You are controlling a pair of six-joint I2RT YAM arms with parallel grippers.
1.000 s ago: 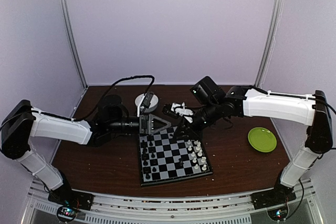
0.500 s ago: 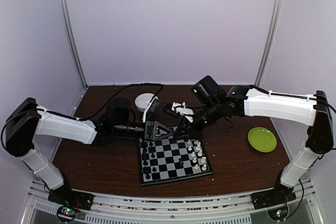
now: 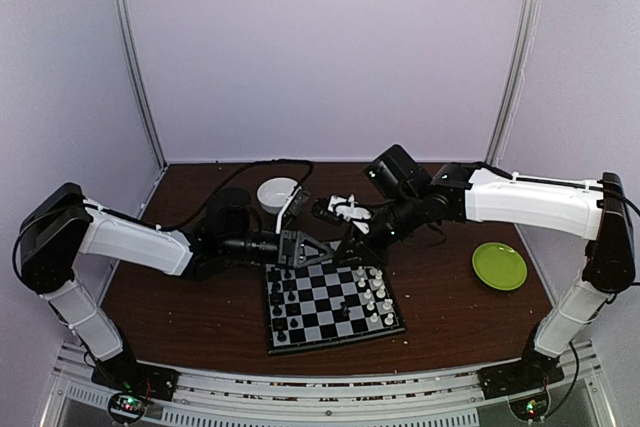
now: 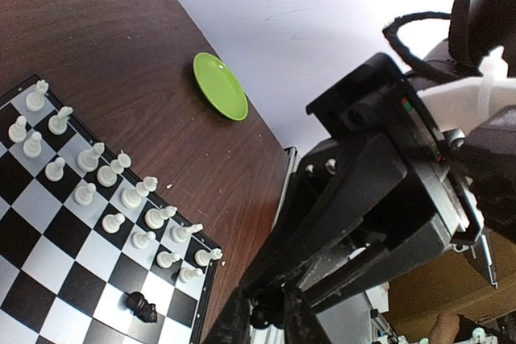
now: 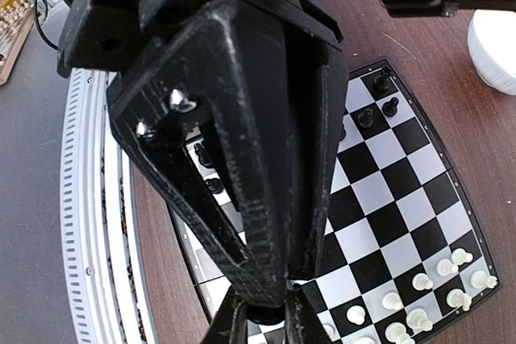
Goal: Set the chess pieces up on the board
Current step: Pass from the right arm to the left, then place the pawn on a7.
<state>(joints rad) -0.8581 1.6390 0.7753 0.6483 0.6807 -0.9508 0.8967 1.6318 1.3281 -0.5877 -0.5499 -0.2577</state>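
The left gripper [image 4: 262, 321] is pinching a tiny black piece [image 4: 260, 317] at its tips. The right gripper [image 5: 262, 320] is meeting it tip to tip, jaws narrow, probably for passing the piece over. I cannot tell if it is gripping, because the left gripper is filling its view. Only the top view is showing both hovering at 12 o'clock of the board [image 3: 335, 340], with the white pieces [image 3: 375, 297] standing at 3 o'clock.

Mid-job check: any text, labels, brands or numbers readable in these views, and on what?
No readable text anywhere.
The board shows no rim letters or numbers; green plate and white bowl are plain.
Red-green mark on the black housing: too small to read.
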